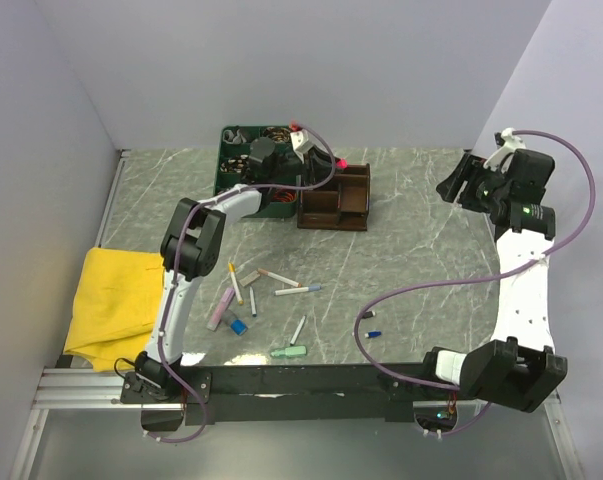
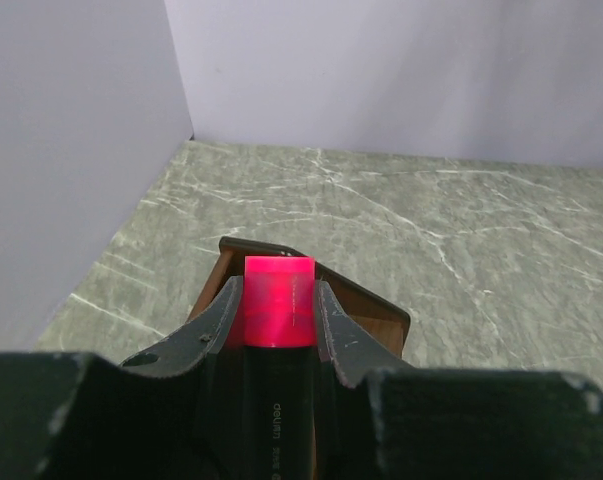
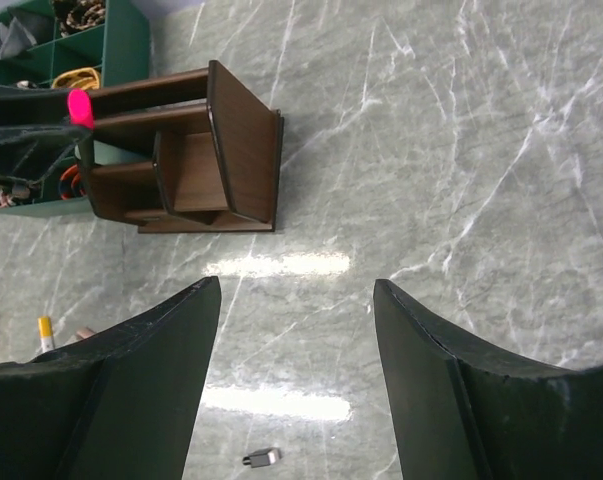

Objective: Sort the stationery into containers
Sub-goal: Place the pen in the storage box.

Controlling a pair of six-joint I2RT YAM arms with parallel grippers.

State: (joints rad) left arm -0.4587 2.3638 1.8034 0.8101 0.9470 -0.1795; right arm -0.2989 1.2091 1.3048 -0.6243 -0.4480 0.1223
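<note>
My left gripper (image 1: 316, 155) is shut on a pink-and-black marker (image 2: 278, 300), its pink end (image 1: 338, 162) poking out just above the back of the dark brown wooden organiser (image 1: 336, 198). In the left wrist view the organiser's rim (image 2: 381, 315) shows right behind the pink end. My right gripper (image 1: 456, 185) hangs open and empty over the right of the table, apart from the organiser (image 3: 211, 150). Loose stationery lies in the near middle: several pens and highlighters (image 1: 279, 278), a mint eraser (image 1: 289, 351) and a small blue cap (image 1: 371, 333).
A green divided tray (image 1: 243, 160) with odds and ends stands behind and left of the organiser. A yellow cloth (image 1: 116, 300) lies at the table's left edge. A small grey bit (image 3: 263, 457) lies on the marble below my right gripper. Walls close in on three sides.
</note>
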